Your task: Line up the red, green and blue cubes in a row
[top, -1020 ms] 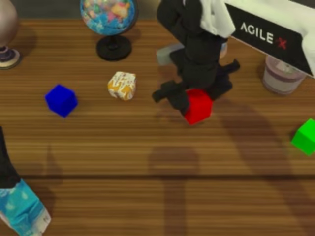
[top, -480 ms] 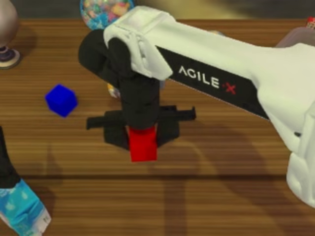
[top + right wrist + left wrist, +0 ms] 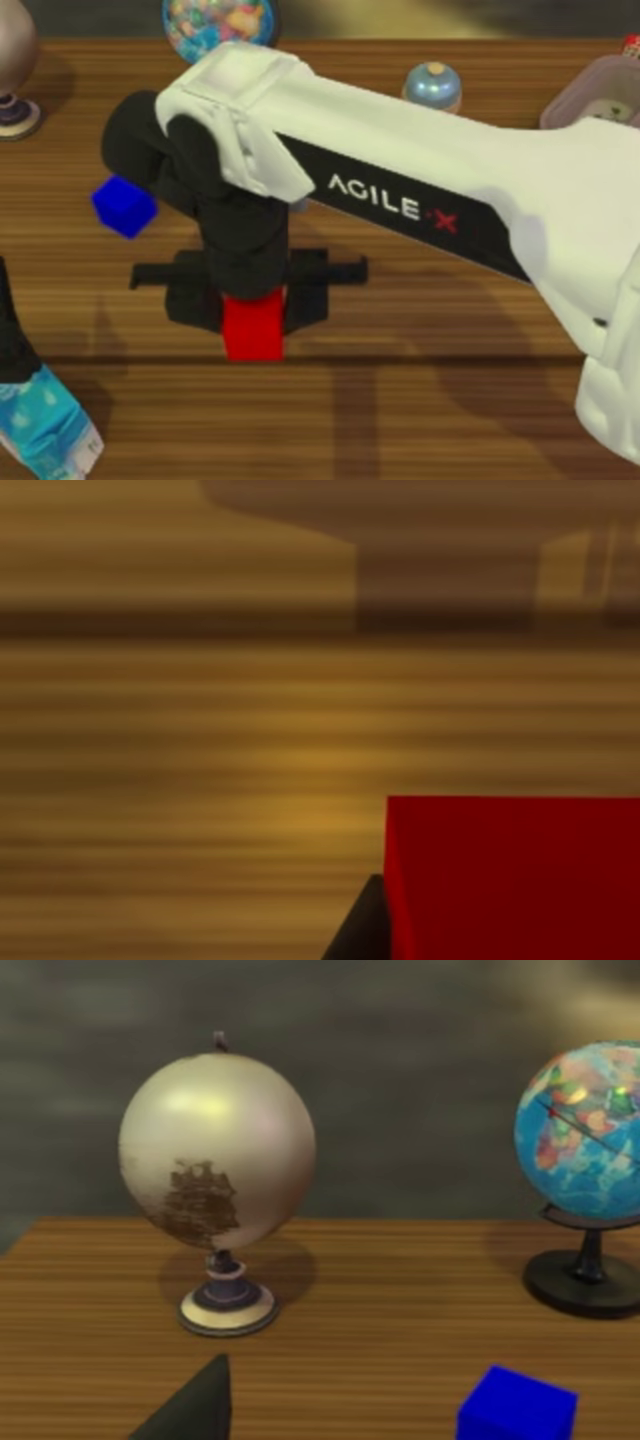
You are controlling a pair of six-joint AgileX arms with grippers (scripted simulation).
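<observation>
1. Since 0.5 s ago the right arm [image 3: 430, 190] has swung further toward the table's left side, taking the red cube [image 3: 252, 326] with it; 1 s ago that cube sat right of centre, now it's left of centre.
2. Right gripper [image 3: 250, 305]: fingers closed on the red cube, black pads pressed to its two sides, cube poking out below the wrist in the top view. Can't tell if it's touching the wood or just above it.
3. Right wrist view: red cube [image 3: 512, 878] fills one corner, a dark finger edge against it, bare wood grain beyond.
4. Blue cube [image 3: 123, 205] sits on the table [image 3: 420, 400] at the left, near the gripper but apart from it, partly hidden by the black wrist. Also seen in the left wrist view [image 3: 517, 1405].
5. Green cube: covered by the arm, not visible now.
6. White cube w/ orange pattern, seen 1 s ago, is hidden under the arm as well.
7. Back edge: coloured globe [image 3: 216, 18], small bluish bell-like dome [image 3: 433, 86], pale container [image 3: 600, 90] at far right, cream globe's base [image 3: 14, 112] at far left.
8. Left arm parked at the lower left corner beside a blue-white packet [image 3: 48, 425]; its fingers' state can't be told.
</observation>
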